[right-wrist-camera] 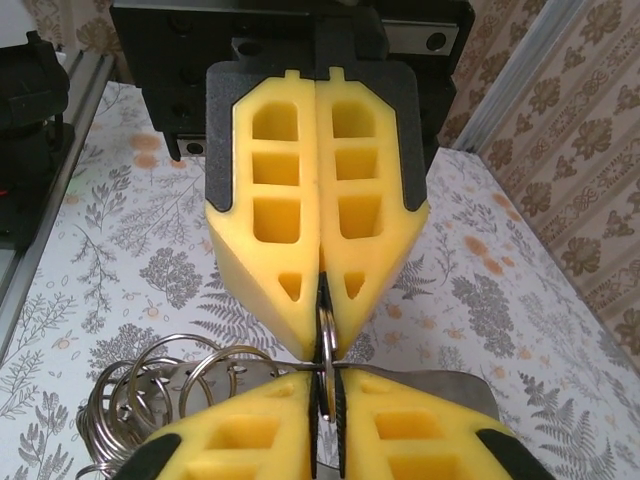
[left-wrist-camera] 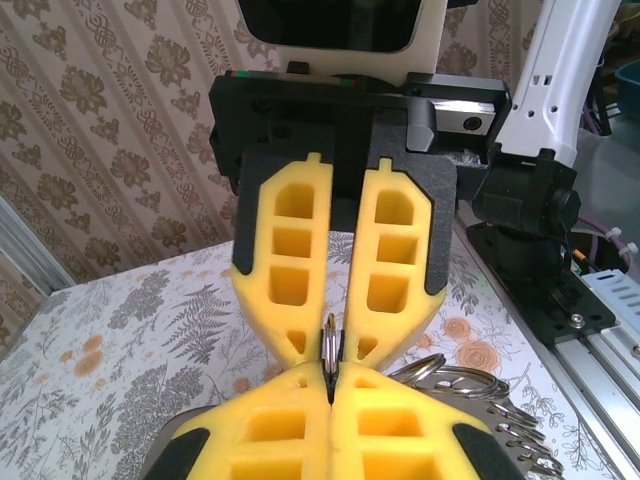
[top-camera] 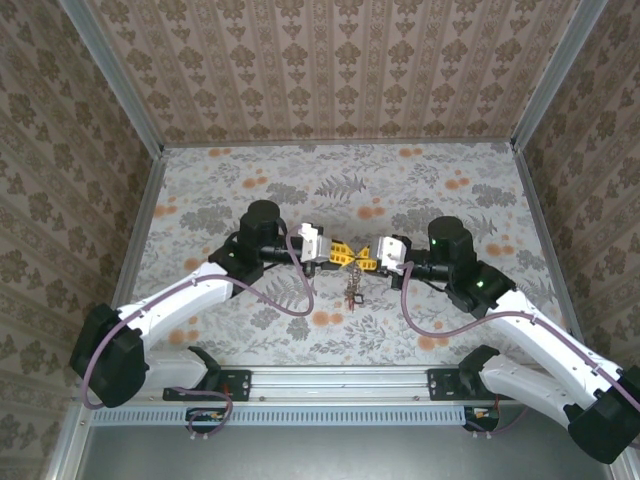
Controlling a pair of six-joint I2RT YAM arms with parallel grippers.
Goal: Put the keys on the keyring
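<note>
My left gripper (top-camera: 344, 256) and right gripper (top-camera: 361, 258) meet tip to tip over the middle of the table, the left shut and the right closing. A small steel ring (left-wrist-camera: 329, 345) stands edge-on, pinched in my left gripper (left-wrist-camera: 331, 378) and also in the facing yellow fingers (left-wrist-camera: 400, 270). In the right wrist view the same ring (right-wrist-camera: 326, 335) sits in my right gripper (right-wrist-camera: 327, 390). A bunch of steel rings and metal pieces (top-camera: 353, 288) dangles below the tips, the bunch (left-wrist-camera: 470, 385) (right-wrist-camera: 160, 385) beside the fingers. Large wire rings can be made out in the bunch.
The floral table cover (top-camera: 420, 190) lies under the arms, with patterned walls on three sides. An aluminium rail (top-camera: 340, 380) with both arm bases runs along the near edge. A flat grey metal piece (right-wrist-camera: 440, 385) lies behind my right fingers.
</note>
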